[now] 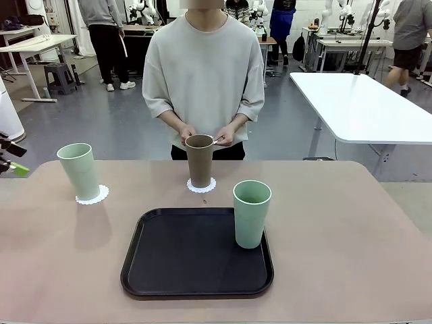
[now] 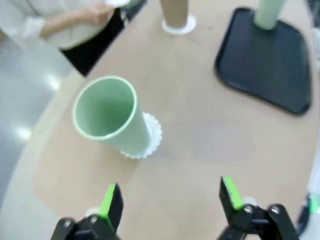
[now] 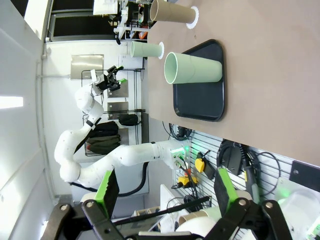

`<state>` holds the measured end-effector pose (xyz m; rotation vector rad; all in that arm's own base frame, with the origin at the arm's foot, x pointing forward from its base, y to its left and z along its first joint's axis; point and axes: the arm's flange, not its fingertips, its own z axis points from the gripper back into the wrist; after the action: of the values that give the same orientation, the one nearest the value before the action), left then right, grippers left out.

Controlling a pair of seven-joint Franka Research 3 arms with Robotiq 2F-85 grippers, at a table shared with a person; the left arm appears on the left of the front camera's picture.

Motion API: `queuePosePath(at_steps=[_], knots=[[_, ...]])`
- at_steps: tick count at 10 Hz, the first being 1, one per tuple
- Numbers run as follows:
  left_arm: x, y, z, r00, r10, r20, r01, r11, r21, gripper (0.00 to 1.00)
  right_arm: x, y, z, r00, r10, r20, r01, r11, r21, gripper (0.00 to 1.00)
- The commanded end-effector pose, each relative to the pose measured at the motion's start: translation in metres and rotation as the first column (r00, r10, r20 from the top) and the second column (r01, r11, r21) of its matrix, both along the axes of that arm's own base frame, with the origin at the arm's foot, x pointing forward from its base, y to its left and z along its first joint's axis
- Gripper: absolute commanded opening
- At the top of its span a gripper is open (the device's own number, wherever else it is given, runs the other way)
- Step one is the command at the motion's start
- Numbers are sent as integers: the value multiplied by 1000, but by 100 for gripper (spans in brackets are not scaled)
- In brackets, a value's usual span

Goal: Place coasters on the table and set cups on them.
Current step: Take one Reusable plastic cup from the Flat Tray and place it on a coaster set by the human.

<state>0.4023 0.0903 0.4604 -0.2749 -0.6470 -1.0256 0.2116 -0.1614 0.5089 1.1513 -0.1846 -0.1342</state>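
Left gripper [image 2: 170,197] and right gripper [image 3: 162,187] both spread wide, gripping nothing.

In the front view the left gripper is cut off at the picture's edge; a thin white thing in the person's hands [image 1: 227,135] is too small to name; the near green cup [image 2: 107,117] stands on its coaster [image 2: 154,136] just ahead of the left gripper, untouched; the brown cup [image 1: 199,160] sits on a coaster [image 1: 201,186] on the table [image 1: 351,236]; the other green cup [image 1: 251,212] stands on the black tray [image 1: 169,270], well apart from the right gripper.

**No Legible Print in Any View**

No word, number, brand mark or sign can be read. The brown cup [image 1: 200,162], the green cups [image 1: 79,170], the black tray [image 1: 189,263] and the table [image 1: 337,236] show plain surfaces. Background items are too small or blurred to read.
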Motion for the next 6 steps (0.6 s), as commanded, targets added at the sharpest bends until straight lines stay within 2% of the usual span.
queuePosePath(at_steps=[1,2,4,5,6], knots=[[8,-34,2,983,147,-111,-130,981,147,100,0,0,1,1000,2,12,-3,1000,16,100],[7,-51,9,957,235,-168,-193,953,231,100,0,0,1,1000,2,12,-3,1000,16,100],[4,-70,25,883,395,-253,-326,905,274,100,0,0,1,1000,2,12,-3,1000,16,100],[1,-72,30,850,421,-317,-332,895,298,100,0,0,1,1000,2,12,-3,1000,16,100],[0,-70,30,843,402,-357,-317,908,274,100,0,0,1,1000,2,12,-3,1000,16,100]])
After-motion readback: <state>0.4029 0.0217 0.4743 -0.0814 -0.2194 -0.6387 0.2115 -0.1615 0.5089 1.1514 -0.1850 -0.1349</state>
